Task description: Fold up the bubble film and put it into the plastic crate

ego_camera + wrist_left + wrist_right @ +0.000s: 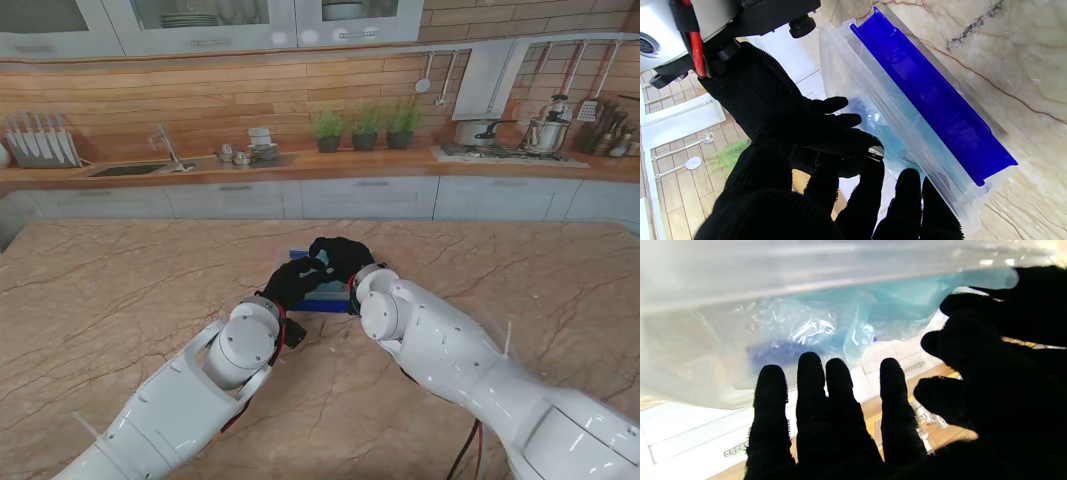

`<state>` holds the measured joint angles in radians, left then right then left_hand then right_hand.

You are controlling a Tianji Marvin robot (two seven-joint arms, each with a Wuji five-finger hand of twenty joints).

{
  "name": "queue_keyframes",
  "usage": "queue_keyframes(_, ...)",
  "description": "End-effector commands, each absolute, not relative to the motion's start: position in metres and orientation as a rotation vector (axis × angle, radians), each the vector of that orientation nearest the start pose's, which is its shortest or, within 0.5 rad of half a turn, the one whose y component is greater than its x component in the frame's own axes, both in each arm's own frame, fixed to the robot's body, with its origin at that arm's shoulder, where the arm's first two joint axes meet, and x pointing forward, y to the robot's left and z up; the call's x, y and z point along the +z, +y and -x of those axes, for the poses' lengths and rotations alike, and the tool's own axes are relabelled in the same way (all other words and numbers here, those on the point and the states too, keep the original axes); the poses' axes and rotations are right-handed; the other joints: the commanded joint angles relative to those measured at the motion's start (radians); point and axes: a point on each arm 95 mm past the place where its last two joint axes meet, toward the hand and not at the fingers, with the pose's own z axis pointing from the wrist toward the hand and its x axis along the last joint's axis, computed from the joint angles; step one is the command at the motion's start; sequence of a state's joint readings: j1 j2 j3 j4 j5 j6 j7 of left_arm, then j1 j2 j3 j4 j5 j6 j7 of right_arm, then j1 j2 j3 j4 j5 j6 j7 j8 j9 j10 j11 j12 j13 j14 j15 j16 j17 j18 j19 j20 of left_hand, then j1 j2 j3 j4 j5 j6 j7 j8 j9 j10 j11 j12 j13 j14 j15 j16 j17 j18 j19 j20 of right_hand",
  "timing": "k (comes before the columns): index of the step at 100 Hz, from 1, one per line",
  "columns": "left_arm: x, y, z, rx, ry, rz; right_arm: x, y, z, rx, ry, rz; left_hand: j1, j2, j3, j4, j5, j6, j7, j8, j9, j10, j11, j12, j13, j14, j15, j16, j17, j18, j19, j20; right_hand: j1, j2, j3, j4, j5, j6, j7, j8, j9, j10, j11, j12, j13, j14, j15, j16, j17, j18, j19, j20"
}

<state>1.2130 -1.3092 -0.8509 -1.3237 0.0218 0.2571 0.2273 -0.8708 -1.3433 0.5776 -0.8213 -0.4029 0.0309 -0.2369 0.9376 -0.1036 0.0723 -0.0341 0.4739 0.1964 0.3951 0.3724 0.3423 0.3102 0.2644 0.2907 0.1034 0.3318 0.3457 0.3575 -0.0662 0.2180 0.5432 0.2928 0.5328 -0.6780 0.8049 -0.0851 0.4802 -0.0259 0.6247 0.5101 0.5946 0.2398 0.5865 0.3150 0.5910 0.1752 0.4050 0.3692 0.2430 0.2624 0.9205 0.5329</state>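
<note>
Over the plastic crate (933, 110), my left hand (780, 200) and right hand (773, 106) hover with fingers spread, gripping nothing; the bubble film (826, 323) inside looks light, soft and slippery, best pinched at a folded edge.

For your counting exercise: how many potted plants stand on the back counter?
3: left plant, middle plant and right plant, side by side on the counter, left of the stove.

A kitchen is shown: a sink (128, 170) with tap, a knife rack (40, 140), potted herbs (364, 127), a hob (505, 153) with pots, hung utensils (436, 78), and a marble worktop (100, 290).
</note>
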Motion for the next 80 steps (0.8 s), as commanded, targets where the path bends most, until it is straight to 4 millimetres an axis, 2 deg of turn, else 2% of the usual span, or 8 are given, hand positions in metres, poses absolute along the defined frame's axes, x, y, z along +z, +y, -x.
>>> queue_keyframes(1, -0.333, -0.135, -0.457, -1.851, 0.913, 2.168, -0.351, 0.114, -0.535, 1.637, 1.447, -1.479, 0.015, 0.037, -0.023, 0.024, -0.033, -0.032, -0.029, -0.008, -0.03, -0.026, -0.01, -0.013, -0.02, 0.011, -0.008, -0.015, 0.002, 0.004, -0.003, -0.017, -0.044, 0.026, -0.025, 0.026, -0.019, -0.023, 0.002, 0.008, -0.02, -0.006, 0.007, 0.01, -0.03, -0.016, 0.001, 0.004, -0.013, 0.02, -0.024, -0.007)
queue_keyframes(33, -0.332, -0.14, -0.457, -1.878, 0.888, 2.176, -0.363, 0.125, -0.537, 1.589, 1.53, -1.512, 0.015, 0.041, -0.024, 0.025, -0.05, -0.033, -0.02, -0.008, -0.044, -0.03, -0.001, -0.022, -0.023, 0.02, -0.02, -0.025, 0.002, 0.008, -0.004, -0.015, -0.033, 0.016, -0.038, 0.028, -0.002, -0.066, 0.014, 0.013, -0.04, 0.003, -0.003, 0.003, -0.051, -0.005, 0.009, 0.021, -0.04, 0.03, -0.056, 0.008)
queue_keyframes(59, -0.328, -0.14, -0.453, -1.977, 0.802, 2.139, -0.381, 0.132, -0.541, 1.464, 1.621, -1.524, 0.017, 0.038, -0.021, 0.026, -0.047, -0.031, -0.008, -0.008, -0.041, -0.032, 0.01, -0.024, -0.014, -0.029, -0.021, -0.025, 0.008, -0.032, -0.013, -0.016, -0.019, 0.005, -0.03, 0.035, -0.005, -0.032, 0.011, 0.014, -0.103, 0.022, -0.005, 0.003, -0.081, 0.022, 0.039, 0.049, -0.058, 0.035, -0.073, 0.03)
queue_keyframes(80, -0.326, -0.137, -0.449, -2.018, 0.753, 2.11, -0.391, 0.134, -0.541, 1.368, 1.67, -1.5, 0.016, 0.038, -0.015, 0.025, -0.048, -0.028, 0.003, -0.007, -0.04, -0.032, 0.019, -0.019, -0.014, -0.034, -0.003, -0.014, 0.011, -0.043, -0.004, -0.01, -0.008, -0.01, -0.015, 0.039, -0.002, -0.014, 0.01, 0.014, -0.117, 0.033, 0.008, 0.007, -0.087, 0.035, 0.056, 0.057, -0.062, 0.039, -0.066, 0.041)
